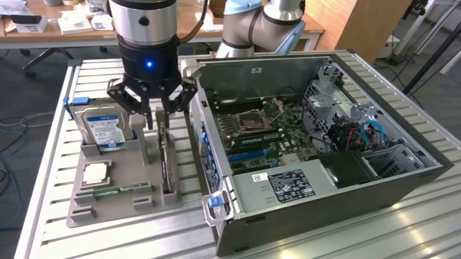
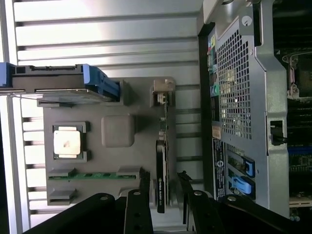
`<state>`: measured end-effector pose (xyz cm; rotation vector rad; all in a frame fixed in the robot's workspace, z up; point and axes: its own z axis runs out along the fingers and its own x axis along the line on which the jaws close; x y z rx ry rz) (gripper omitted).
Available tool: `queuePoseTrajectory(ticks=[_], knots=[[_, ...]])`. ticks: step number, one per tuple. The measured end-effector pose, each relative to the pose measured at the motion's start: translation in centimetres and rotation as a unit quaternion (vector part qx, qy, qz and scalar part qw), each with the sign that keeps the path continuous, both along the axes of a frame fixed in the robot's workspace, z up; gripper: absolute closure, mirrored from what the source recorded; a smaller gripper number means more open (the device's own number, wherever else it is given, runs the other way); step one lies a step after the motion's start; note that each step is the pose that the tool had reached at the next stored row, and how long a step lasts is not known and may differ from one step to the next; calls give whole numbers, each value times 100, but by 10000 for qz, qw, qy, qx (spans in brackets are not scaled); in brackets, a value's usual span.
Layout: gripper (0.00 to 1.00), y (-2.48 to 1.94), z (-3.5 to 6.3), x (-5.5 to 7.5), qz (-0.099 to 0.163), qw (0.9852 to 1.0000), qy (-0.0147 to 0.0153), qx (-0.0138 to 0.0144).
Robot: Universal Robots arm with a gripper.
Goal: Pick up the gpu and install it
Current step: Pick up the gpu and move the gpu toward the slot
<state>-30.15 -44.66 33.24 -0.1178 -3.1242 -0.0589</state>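
in the tray's [image 1: 115,210] slot the gpu [image 1: 168,162] stands on edge, at nine o'clock of the case [image 1: 324,216] in the exterior view, with the gripper [image 1: 155,121] over it, fingers [image 2: 145,187] apart astride its top edge; a clean grip likely needs them centred and square.

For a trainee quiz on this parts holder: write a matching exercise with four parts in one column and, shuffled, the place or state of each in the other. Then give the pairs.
Parts
1. graphics card
2. hard drive
3. processor
4. memory stick

Place or state
A. green, standing upright towards the near edge of the grey holder
B. standing upright, blue label facing out
C. standing on edge, right under the open gripper
D. lying flat in a square pocket, silver top up

Pairs: 1-C, 2-B, 3-D, 4-A
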Motion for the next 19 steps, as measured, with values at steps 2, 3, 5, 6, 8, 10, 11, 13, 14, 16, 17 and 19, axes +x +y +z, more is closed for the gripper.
queuePoseTrajectory(ticks=[2, 3, 5, 6, 8, 10, 11, 13, 14, 16, 17, 19], knots=[[64, 0, -35, 0, 0, 10000, 0, -5], [64, 0, -53, 0, 0, 10000, 0, -7], [64, 0, -89, 0, 0, 10000, 1, -13], [64, 0, -107, 0, 0, 10000, 0, -15], [64, 0, -140, 0, 0, 10000, 0, -20], [64, 0, -173, 0, 0, 10000, 0, -24], [64, 0, -191, 0, 0, 10000, 0, -27], [64, 0, -226, 0, 0, 10000, 0, -30], [64, 0, -244, 0, 0, 10000, 0, -32], [64, 0, -278, 0, 0, 10000, 0, -33], [64, 0, -295, 0, 0, 10000, 0, -34], [64, 0, -327, 0, 1, 10000, 0, -35]])
